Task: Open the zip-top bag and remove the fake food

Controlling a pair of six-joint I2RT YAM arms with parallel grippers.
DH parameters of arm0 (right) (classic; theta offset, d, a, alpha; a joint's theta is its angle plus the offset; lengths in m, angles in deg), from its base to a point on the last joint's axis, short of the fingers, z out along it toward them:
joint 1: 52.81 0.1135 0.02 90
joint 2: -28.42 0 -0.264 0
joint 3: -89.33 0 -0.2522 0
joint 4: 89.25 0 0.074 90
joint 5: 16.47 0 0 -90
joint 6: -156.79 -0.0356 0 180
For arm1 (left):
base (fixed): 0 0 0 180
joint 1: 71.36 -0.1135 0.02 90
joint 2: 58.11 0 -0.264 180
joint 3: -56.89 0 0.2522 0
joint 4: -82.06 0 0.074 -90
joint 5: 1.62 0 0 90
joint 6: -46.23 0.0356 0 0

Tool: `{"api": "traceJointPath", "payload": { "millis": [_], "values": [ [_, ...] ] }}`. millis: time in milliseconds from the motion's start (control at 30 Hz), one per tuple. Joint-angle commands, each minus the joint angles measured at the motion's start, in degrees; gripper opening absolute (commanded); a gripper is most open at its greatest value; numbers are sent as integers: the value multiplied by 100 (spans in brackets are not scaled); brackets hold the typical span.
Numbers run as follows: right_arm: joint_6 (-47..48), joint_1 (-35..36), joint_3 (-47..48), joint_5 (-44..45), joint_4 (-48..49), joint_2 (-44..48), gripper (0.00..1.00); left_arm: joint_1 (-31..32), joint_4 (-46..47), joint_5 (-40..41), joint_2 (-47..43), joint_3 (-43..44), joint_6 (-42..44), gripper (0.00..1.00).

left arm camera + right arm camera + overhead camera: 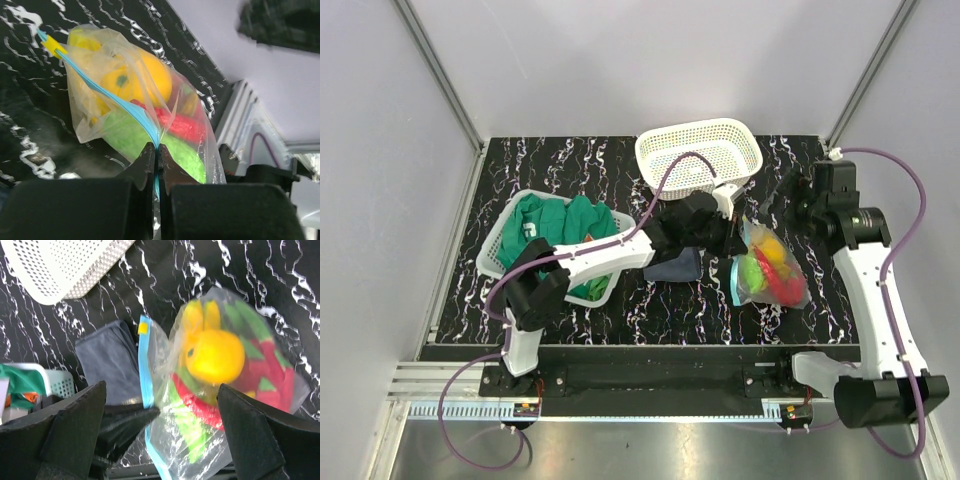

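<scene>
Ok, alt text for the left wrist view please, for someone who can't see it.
The left end effector is shut on the teal zip edge of the clear zip-top bag, with the black marbled table behind it. The fake food, yellow, red and green pieces, is inside the bag.

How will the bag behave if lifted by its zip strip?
Likely floppy: the bag is thin crinkled film and should sag below the left tool pinching its strip. The food inside looks loose, so may shift downward.
</scene>
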Motion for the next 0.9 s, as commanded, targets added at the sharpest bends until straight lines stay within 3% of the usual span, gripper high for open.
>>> {"api": "traceJointPath", "payload": {
  "millis": [0,67,267,500,867],
  "values": [
    [248,-346,621,-161,87,-493,100,-4,-872,274,-279,902,857,0],
    [354,-383,727,-610,87,-782,100,-4,-1120,292,-243,1279,1094,0],
    [407,-375,1000,-787,43,-960,100,-4,-1656,117,-59,2044,1394,0],
    [556,-383,1088,-1349,-106,-1170,98,-4,-1982,-235,223,2494,1500,0],
    [758,-375,1211,-1464,-265,-1451,80,84,-1991,-350,266,2503,1482,0]
  ]
}}
